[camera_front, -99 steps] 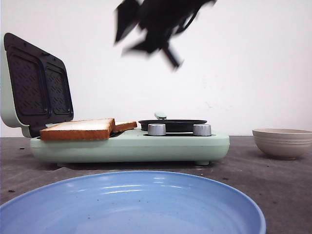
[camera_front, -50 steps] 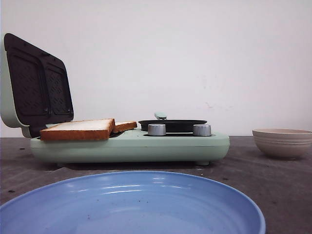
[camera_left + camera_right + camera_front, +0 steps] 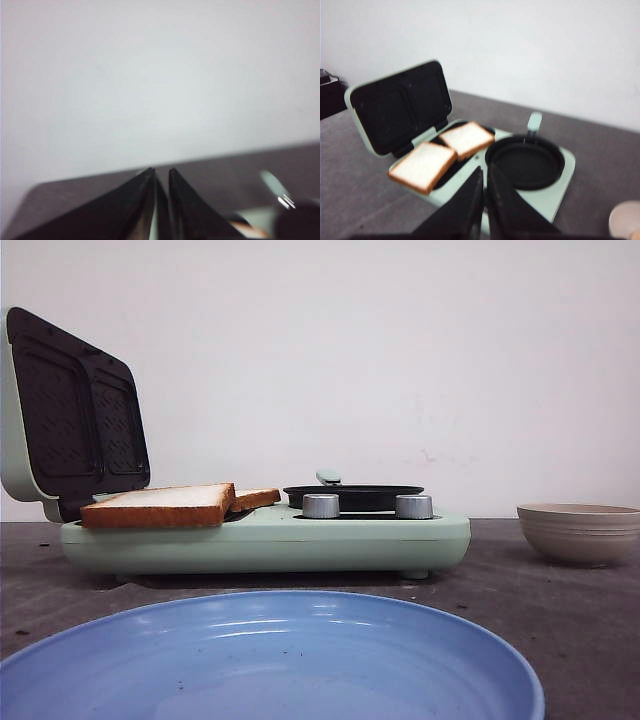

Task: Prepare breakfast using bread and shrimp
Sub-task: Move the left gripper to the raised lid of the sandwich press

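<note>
Two white bread slices lie on the open sandwich plate of a mint-green breakfast maker (image 3: 270, 540): a near slice (image 3: 160, 505) and a far slice (image 3: 257, 498). Both also show in the right wrist view, the near one (image 3: 423, 166) and the far one (image 3: 466, 138). An orange-red tip of the shrimp (image 3: 635, 234) shows in a beige bowl (image 3: 623, 220) at the frame's edge. My right gripper (image 3: 485, 167) is shut and empty, high above the maker. My left gripper (image 3: 161, 170) is shut and empty, facing the white wall. Neither gripper shows in the front view.
The maker's lid (image 3: 70, 415) stands open at the left. An empty black pan (image 3: 353, 495) sits on its right half behind two grey knobs (image 3: 321, 505). The beige bowl (image 3: 580, 530) stands at the right. A blue plate (image 3: 270, 597) lies at the front.
A blurred dark arm at the top of the front view earlier has left the view. The bread, maker, bowl and plate have not moved.
</note>
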Controlling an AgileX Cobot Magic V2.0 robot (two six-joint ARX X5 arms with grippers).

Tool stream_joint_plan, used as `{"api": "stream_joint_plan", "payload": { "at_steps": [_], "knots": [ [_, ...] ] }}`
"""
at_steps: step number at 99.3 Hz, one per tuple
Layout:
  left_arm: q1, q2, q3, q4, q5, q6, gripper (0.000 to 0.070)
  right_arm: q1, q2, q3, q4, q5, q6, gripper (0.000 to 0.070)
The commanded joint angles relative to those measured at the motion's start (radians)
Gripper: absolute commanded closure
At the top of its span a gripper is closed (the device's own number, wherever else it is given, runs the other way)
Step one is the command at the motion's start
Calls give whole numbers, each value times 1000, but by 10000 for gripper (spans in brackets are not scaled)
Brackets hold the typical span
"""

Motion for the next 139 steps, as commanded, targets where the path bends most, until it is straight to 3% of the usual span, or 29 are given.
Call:
{"api": "stream_joint_plan", "payload": {
  "at_steps": [1,26,36,44,53,59,79,93,114,139],
  "knots": [
    [79,19,15,25,28,-26,700,5,-26,-11,4,-5,58,700],
    [383,115,15,-71,322,-198,700,5,-102,-24,-20,-8,80,700],
    [463,163,15,-168,472,-223,700,5,-118,-24,-31,-9,81,700],
    [500,203,15,-245,541,-243,700,5,-123,-24,-42,-8,84,700],
    [523,243,15,-311,584,-244,694,5,-123,-24,-52,-8,85,700],
    [531,268,15,-332,612,-244,643,5,-123,-24,-54,-8,91,700],
    [547,329,15,-328,638,-245,376,5,-123,-24,-59,-8,91,700],
    [578,366,15,-326,663,-307,374,5,-123,-24,-66,-7,111,700],
    [668,427,15,-322,880,-460,374,5,-123,-24,-68,-8,117,700],
    [734,459,15,-295,972,-502,375,5,-122,-24,-72,-8,117,700]
  ]
}}
